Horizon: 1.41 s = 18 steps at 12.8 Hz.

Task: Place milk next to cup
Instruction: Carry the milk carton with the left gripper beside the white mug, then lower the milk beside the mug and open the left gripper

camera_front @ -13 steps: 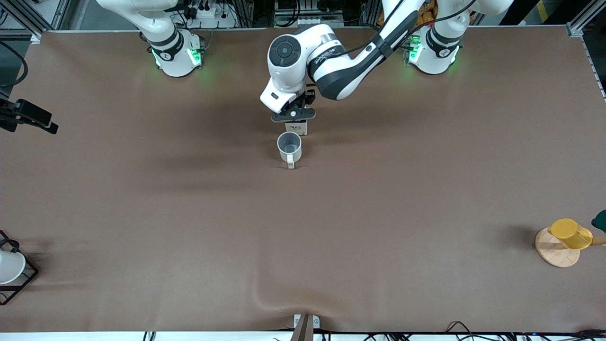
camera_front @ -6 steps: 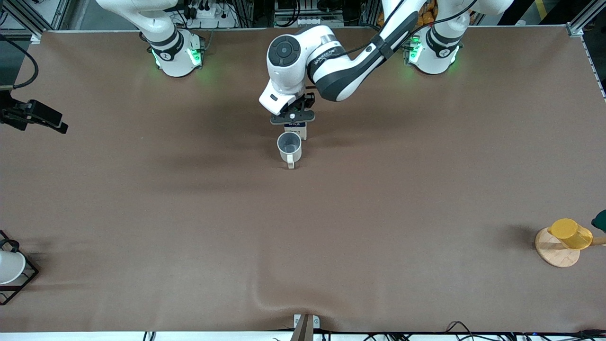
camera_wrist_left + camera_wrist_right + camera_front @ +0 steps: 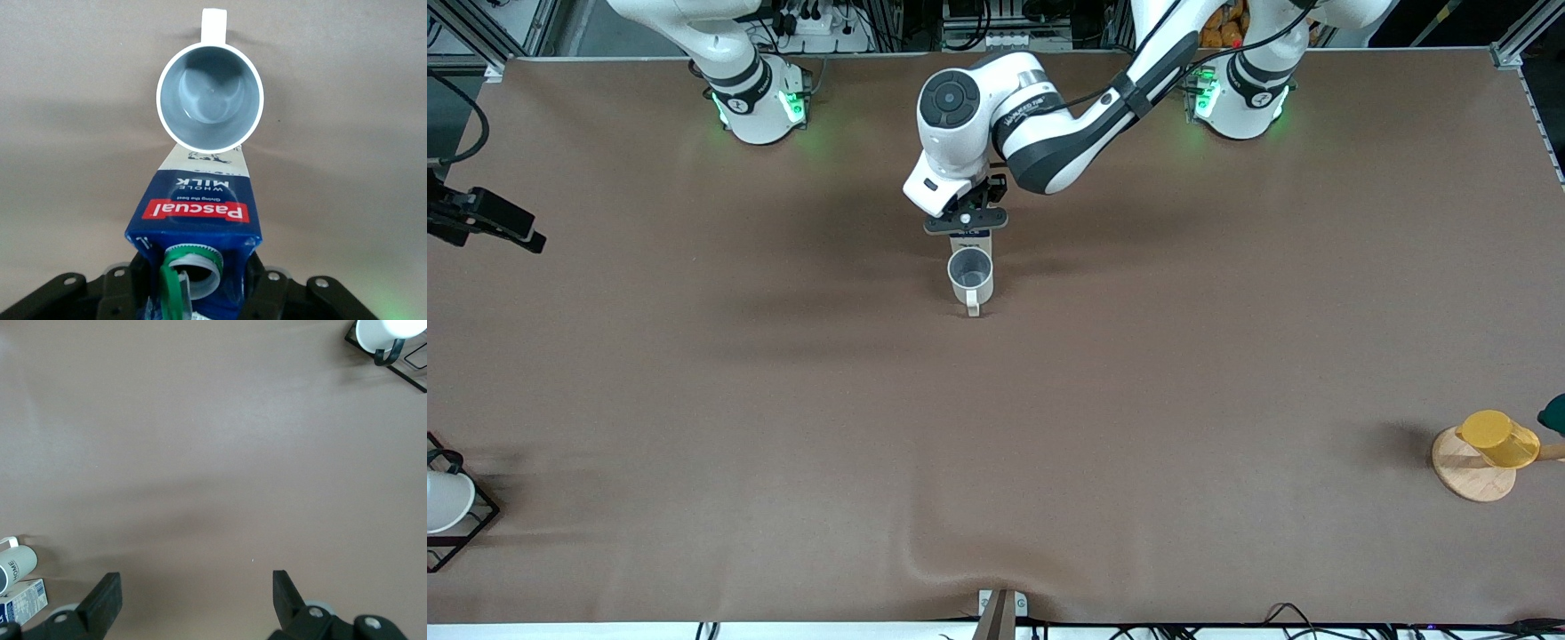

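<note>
The milk (image 3: pixel 971 242), a dark-blue carton with a red band, stands upright and touches or nearly touches the cup (image 3: pixel 970 274), on the side farther from the front camera. The cup is an off-white mug with a grey inside, its handle toward the front camera. My left gripper (image 3: pixel 966 222) is shut on the milk's top. In the left wrist view the fingers flank the milk (image 3: pixel 197 207), whose green cap hangs flipped open, with the cup (image 3: pixel 210 97) just past it. My right gripper (image 3: pixel 525 238) waits open over the right arm's end of the table; it is open and empty in its wrist view (image 3: pixel 195 580).
A yellow cup on a wooden disc (image 3: pixel 1498 440) sits near the left arm's end, with a dark green thing (image 3: pixel 1554 413) beside it at the edge. A white cup in a black wire rack (image 3: pixel 445 502) sits at the right arm's end, near the front camera.
My left gripper has carried the milk a little toward the right arm's end, so it now lines up with the cup. My right gripper has shifted slightly.
</note>
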Motion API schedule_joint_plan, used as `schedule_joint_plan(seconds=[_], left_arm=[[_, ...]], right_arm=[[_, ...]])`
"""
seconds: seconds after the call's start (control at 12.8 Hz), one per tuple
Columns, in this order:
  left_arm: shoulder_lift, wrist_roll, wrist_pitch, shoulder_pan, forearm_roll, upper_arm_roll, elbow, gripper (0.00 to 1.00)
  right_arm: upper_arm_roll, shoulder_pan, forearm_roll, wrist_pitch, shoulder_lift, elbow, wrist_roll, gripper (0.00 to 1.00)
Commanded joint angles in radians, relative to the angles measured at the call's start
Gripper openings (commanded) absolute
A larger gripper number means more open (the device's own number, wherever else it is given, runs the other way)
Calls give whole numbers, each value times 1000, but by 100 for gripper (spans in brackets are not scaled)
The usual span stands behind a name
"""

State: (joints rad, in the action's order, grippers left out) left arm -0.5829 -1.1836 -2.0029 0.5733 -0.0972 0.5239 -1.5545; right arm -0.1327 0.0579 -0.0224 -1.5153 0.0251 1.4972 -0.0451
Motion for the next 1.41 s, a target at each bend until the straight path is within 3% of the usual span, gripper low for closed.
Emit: schedule_joint_plan(seconds=[0.0, 0.08, 0.39, 0.63, 0.94, 1.1, 1.33], left_arm=[[-15, -25, 4, 10, -42, -2, 28, 91], [-14, -25, 4, 10, -67, -2, 27, 100], [34, -30, 30, -1, -76, -2, 28, 100], [122, -42, 76, -33, -62, -2, 31, 100], [270, -39, 183, -145, -62, -1, 57, 100], [349, -28, 191, -254, -62, -1, 57, 100], [376, 4, 193, -368, -70, 1, 106, 100]], right_arm=[[2, -3, 7, 14, -2, -20, -10, 100], [4, 0, 7, 11, -1, -18, -10, 100], [4, -6, 10, 4, 19, -20, -15, 100], [2, -4, 12, 4, 18, -35, -4, 100], [-2, -13, 12, 4, 16, -72, -12, 100], [-2, -21, 9, 3, 16, -75, -12, 100], [-2, -20, 10, 4, 15, -75, -12, 100]])
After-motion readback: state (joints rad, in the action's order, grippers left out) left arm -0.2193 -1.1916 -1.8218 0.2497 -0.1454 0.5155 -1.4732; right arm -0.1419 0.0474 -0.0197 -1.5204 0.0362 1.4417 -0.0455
